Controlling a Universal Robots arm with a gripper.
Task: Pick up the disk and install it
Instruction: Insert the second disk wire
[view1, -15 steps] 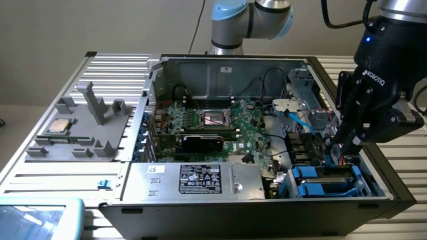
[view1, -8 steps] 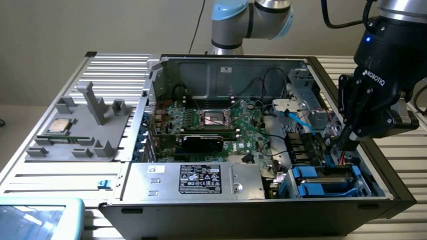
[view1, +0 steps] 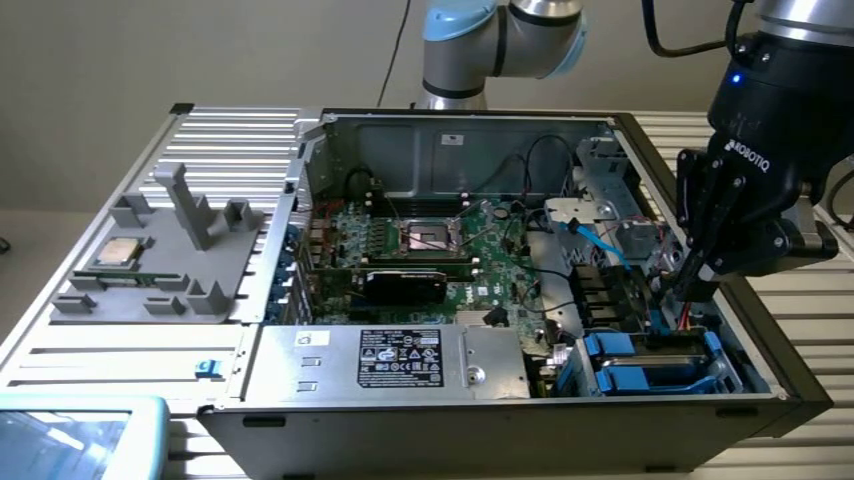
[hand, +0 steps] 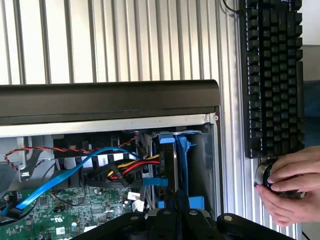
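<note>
The end effector (view1: 685, 290) is reaching down into the drive-bay corner of the open computer case (view1: 441, 130), at the exterior view's right, with its fingers drawn fully together; in the wrist view they are shut on nothing near the upper edge of the disk (hand: 172, 165), which is standing on edge in its blue carrier inside the bay (hand: 192, 150). For this step to go well, I judge that a pinch should be sitting centred on the carrier, so that the drive is hanging straight rather than tilting, and any travel should be running parallel to the bay walls so the blue rails are not binding. The red, yellow and black power leads (hand: 135, 167) and the blue data cable (hand: 65, 177) are lying just beside the bay and could snag. A person's hand (hand: 290, 182) is resting on a knob beside the keyboard (hand: 272, 75) on the table.
</note>
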